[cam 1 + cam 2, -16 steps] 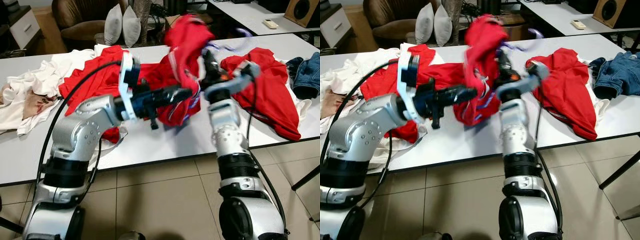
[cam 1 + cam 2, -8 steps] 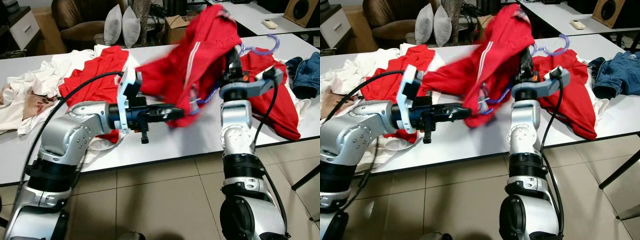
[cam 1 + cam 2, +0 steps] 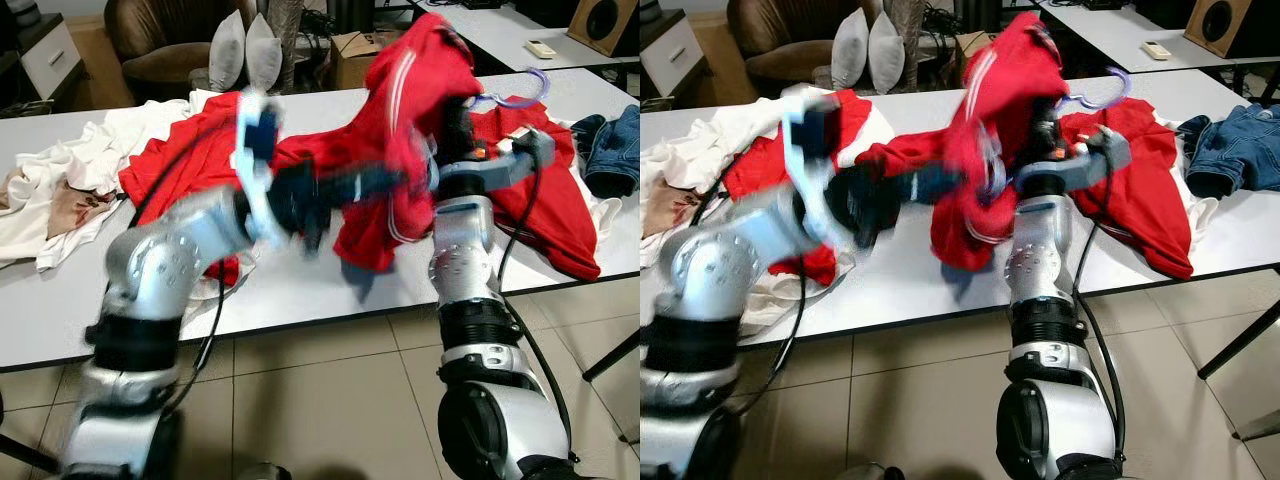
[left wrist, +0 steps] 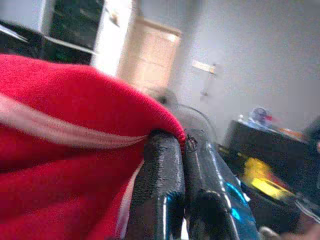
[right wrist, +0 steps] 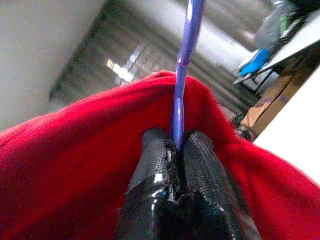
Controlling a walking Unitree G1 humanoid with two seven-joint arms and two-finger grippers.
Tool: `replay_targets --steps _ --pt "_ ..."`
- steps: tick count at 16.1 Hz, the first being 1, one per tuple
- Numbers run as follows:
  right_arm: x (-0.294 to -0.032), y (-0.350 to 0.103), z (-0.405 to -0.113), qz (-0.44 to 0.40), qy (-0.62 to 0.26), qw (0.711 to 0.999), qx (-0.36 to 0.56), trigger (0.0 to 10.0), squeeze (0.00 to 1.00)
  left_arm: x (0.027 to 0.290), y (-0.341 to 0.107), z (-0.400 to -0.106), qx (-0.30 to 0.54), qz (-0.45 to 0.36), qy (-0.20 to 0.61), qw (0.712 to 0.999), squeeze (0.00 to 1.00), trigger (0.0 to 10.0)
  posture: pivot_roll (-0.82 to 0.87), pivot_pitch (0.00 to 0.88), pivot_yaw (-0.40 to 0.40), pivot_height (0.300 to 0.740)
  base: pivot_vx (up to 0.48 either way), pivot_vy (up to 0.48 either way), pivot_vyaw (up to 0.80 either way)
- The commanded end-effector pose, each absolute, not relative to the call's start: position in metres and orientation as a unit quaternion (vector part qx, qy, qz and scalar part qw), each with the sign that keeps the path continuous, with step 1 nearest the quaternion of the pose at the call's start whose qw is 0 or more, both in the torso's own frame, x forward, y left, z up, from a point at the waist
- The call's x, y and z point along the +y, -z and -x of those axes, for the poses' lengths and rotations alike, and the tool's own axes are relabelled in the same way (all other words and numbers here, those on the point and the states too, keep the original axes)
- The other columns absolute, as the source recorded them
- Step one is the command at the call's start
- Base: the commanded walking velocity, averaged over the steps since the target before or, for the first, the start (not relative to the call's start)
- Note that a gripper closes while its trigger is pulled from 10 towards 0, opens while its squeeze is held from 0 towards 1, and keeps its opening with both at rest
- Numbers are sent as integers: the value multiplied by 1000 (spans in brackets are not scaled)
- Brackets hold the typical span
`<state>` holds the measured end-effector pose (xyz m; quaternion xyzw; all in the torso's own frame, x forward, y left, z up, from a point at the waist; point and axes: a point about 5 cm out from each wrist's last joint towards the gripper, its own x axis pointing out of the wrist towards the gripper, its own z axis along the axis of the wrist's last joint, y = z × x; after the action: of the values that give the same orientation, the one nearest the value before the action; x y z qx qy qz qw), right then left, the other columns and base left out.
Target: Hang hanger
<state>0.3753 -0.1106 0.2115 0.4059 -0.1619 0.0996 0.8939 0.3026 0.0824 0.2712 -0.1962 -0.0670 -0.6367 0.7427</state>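
A red shirt with white stripes [image 3: 410,120] hangs in the air above the white table [image 3: 300,290], draped over a purple hanger whose hook [image 3: 520,95] sticks out to the right. My right gripper [image 5: 175,137] is shut on the purple hanger's neck [image 5: 186,60], under the shirt's collar. My left gripper [image 4: 181,137] is shut on a fold of the red shirt [image 4: 65,150]. In the head views the left arm [image 3: 190,240] is blurred by motion and reaches from the left into the shirt.
More red garments [image 3: 545,190] lie on the table to the right and another red garment [image 3: 185,160] lies behind the left arm. White clothes [image 3: 60,180] lie at the left, blue jeans [image 3: 612,145] at the right edge. Grey cushions [image 3: 245,50] and an armchair stand behind.
My left arm has swung upward and toward the shirt, blurring as it moves. The shirt has gone from a spread-out slant into a hanging drape over the right gripper.
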Motion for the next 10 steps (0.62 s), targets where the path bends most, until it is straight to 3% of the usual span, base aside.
replay_targets --steps 1,2,3,5,7,8,9,10 --pt "-79 -208 -371 -332 -180 919 -112 0 0 90 -277 -317 -90 170 577 794 0 0 -61 0 57 740 0 0 0" --pt "-66 -195 -361 -270 -238 931 -58 0 0 93 -280 -326 -107 135 530 830 0 0 -65 0 57 740 0 0 0" --pt "-69 -193 -352 -280 -249 926 -42 0 0 95 -285 -329 -122 122 505 846 0 0 -70 0 62 740 0 0 0" --pt "-73 -187 -347 -242 -252 937 -14 0 0 94 -287 -330 -132 103 493 854 0 0 -73 0 67 740 0 0 0" --pt "-75 -195 -329 -251 -284 925 -5 0 0 88 -286 -328 -135 68 489 859 0 0 -73 0 64 740 0 0 0" --pt "-78 -193 -317 -190 -288 938 16 0 0 90 -284 -331 -140 33 465 873 0 0 -74 0 63 740 0 0 0" --pt "-85 -194 -314 -228 -260 938 19 0 0 93 -287 -332 -146 34 454 878 0 0 -77 0 64 740 0 0 0" --pt "-91 -188 -312 -197 -243 949 30 0 0 96 -288 -333 -147 30 447 882 0 0 -77 0 63 740 0 0 0"
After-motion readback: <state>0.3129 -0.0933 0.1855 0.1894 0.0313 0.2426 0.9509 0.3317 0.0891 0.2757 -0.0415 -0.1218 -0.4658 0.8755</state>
